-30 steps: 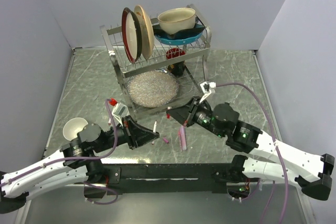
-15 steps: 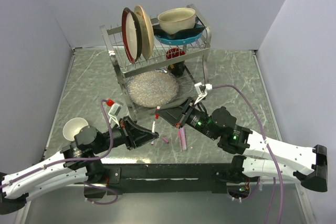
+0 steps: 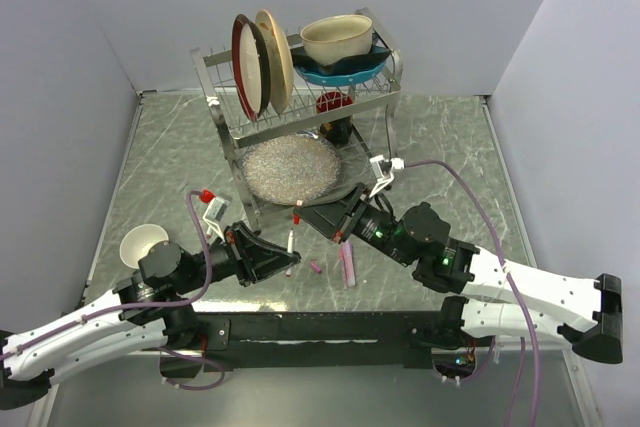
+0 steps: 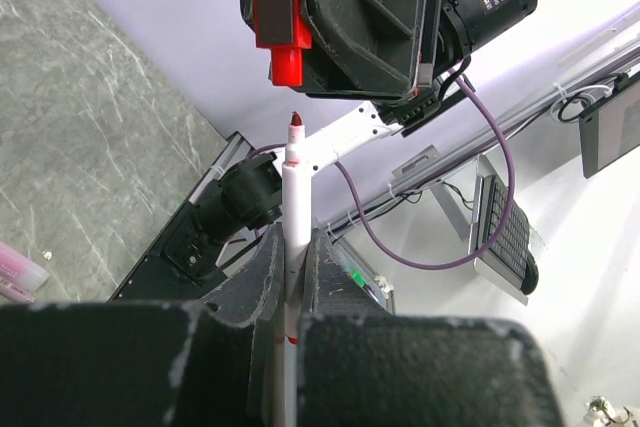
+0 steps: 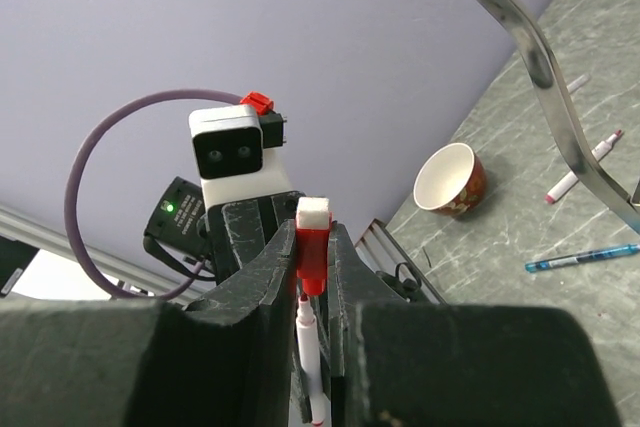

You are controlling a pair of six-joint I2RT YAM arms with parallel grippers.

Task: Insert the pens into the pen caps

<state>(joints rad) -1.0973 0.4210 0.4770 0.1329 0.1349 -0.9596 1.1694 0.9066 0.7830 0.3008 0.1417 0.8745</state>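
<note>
White plastic first: white pen (image 4: 293,209) clamped in the left pincer (image 4: 292,259), jaws narrow on the barrel, red tip pointing away from the wrist. Hangs above the tabletop (image 3: 440,147) toward its near edge, about midway along. Lines up tip to mouth with the red cap (image 4: 280,22), just short of it, not yet inside. Red cap pinched between the narrow jaws of the right pincer (image 5: 312,252), open end facing the pen.

Flat on the tabletop close by, a little to the right: pink pens (image 3: 347,262) side by side, with a short pink cap (image 3: 315,268) just beside them on the left.

Toward the left edge, a cup (image 3: 143,244), upright. Seen from the right wrist, lying flat and apart on that same side: a blue pen (image 5: 580,259) and a pink-tipped marker (image 5: 578,163).

Toward the far edge, a wire dish rack (image 3: 375,95): plates (image 3: 262,62) on edge, a bowl (image 3: 337,37) on top, a glittery round plate (image 3: 292,169) below.
</note>
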